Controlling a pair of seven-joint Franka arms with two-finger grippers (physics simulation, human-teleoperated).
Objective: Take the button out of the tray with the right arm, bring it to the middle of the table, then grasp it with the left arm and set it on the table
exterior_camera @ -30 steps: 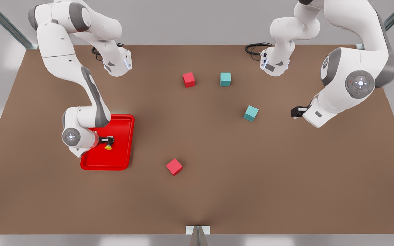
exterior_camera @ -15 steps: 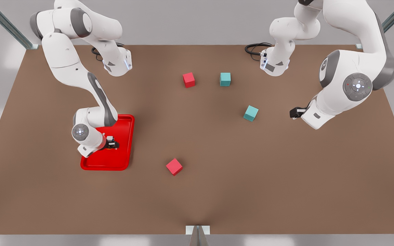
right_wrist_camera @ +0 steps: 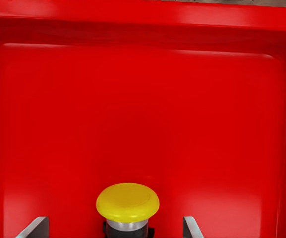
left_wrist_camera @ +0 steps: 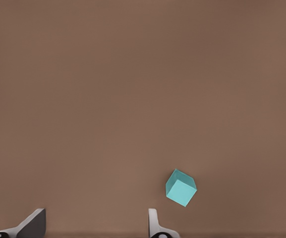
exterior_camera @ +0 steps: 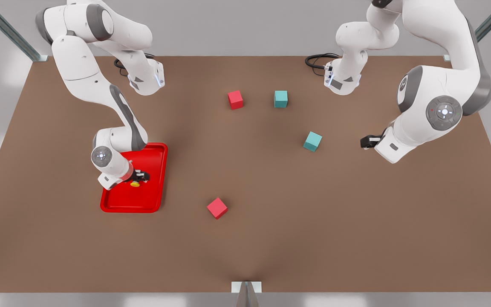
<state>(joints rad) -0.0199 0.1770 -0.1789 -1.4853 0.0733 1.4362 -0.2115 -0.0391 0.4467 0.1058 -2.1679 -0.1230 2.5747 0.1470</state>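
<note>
One button [exterior_camera: 135,184], one tray [exterior_camera: 154,198]; four cubes: two red, two teal.

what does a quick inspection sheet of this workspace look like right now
surface: brown table, flat and plain
job's things: button with yellow cap sits in the red tray, on the front view's left
clutter: two red cubes, two teal cubes, all loose on the table
grippers: right gripper down in the tray, fingers open either side of the button, not closed on it; left gripper open, waiting above the table beside a teal cube
cables: black loops at both arm bases
surroundings: grey wall, metal frame struts at the corners
</note>
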